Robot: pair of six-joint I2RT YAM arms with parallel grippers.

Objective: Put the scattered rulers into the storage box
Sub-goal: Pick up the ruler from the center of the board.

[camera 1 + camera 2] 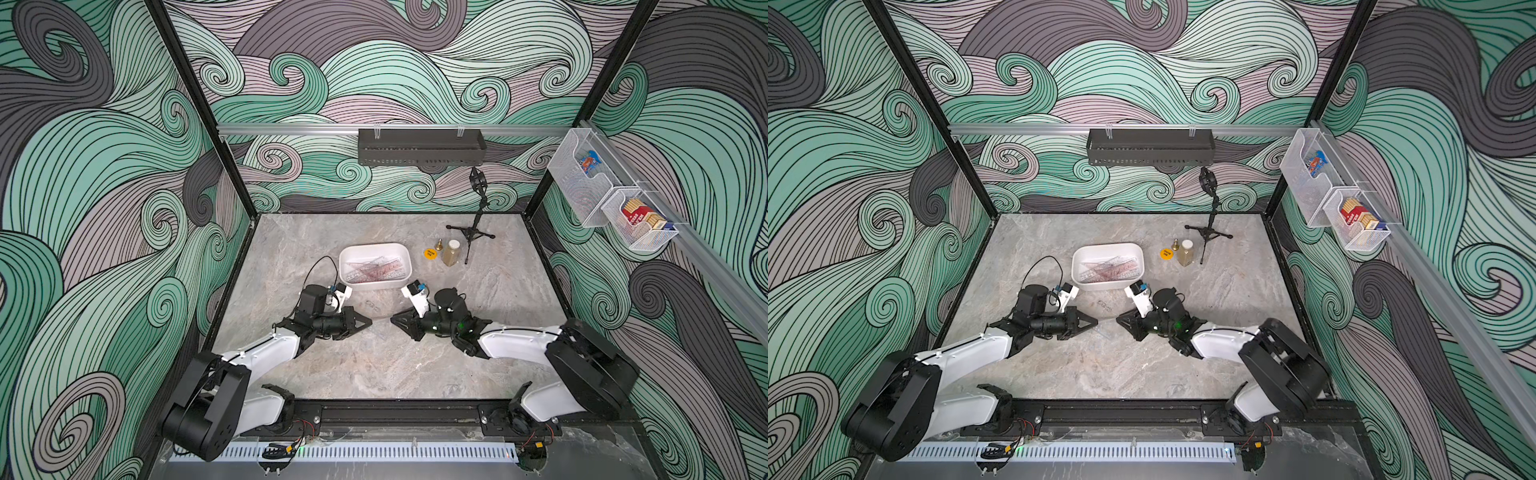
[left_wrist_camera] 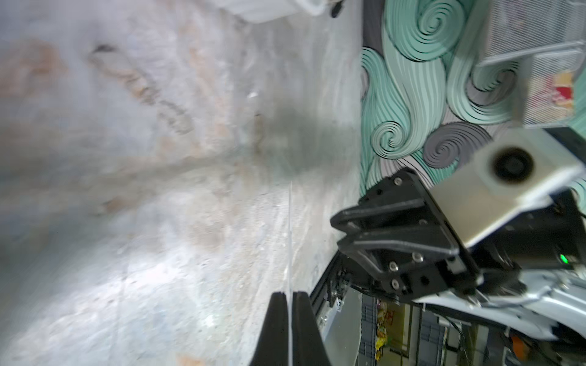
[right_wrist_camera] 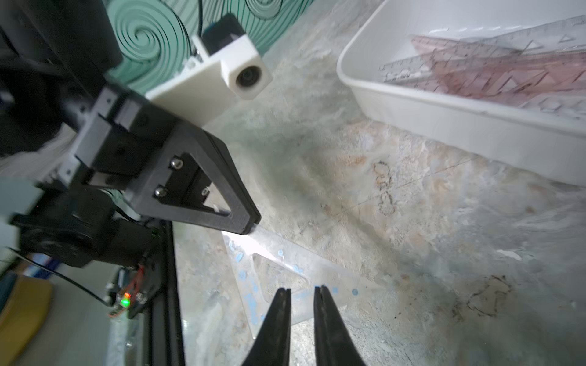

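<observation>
Grippers meet tip to tip over the middle of the table, with a clear triangle [image 3: 317, 263] between them. Left gripper [image 3: 250, 226] is clamped tight on one corner, and its wrist view shows the sheet edge-on, pinched between the fingers. Right gripper [image 3: 302, 290] has its jaws slightly parted at the opposite edge and grips nothing that I can see. This looks like a hand-over. The thin sheet seems held off the table, likely because it is hard to pinch when lying flat. Just beyond, the box [image 1: 376, 248] holds a pile of rulers [image 1: 374, 270], pinkish and clear. Farther back stand a bottle [image 1: 451, 252] and a tripod [image 1: 478, 214], well apart from the work.
</observation>
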